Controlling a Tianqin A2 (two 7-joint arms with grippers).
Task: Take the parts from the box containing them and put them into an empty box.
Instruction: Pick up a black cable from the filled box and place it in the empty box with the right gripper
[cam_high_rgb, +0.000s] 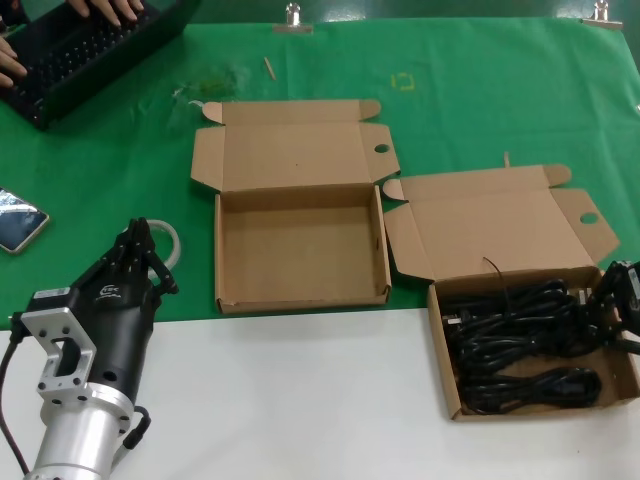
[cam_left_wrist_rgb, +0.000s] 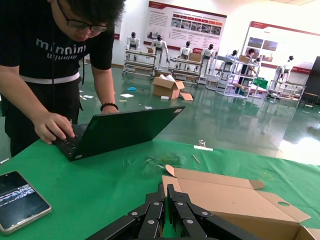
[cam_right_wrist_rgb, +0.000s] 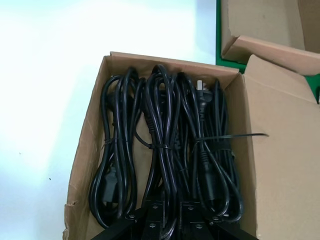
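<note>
Right end effector (cam_high_rgb: 612, 312), fingers nearly closed, on coiled black cable bundles (cam_right_wrist_rgb: 165, 150) in cardboard box (cam_right_wrist_rgb: 272, 165).

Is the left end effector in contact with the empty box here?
Apart. The head view shows the left end effector off to the side of the empty box, with bare green cloth plainly between them.

Green cloth (cam_high_rgb: 470, 110) over far part of table, held by metal clips (cam_high_rgb: 293, 18) at far edge. Bare white tabletop (cam_high_rgb: 300, 400) along near edge. Beyond table, glossy green floor (cam_left_wrist_rgb: 225, 120) mirroring bright overhead light. White walls with large printed posters (cam_left_wrist_rgb: 187, 27), red-trimmed. Metal racks (cam_left_wrist_rgb: 142, 60) and workbenches (cam_left_wrist_rgb: 240, 70) along far wall, white humanoid figures (cam_left_wrist_rgb: 132, 40) standing among them. Cardboard cartons (cam_left_wrist_rgb: 167, 87) on floor, scattered paper scraps nearby.
</note>
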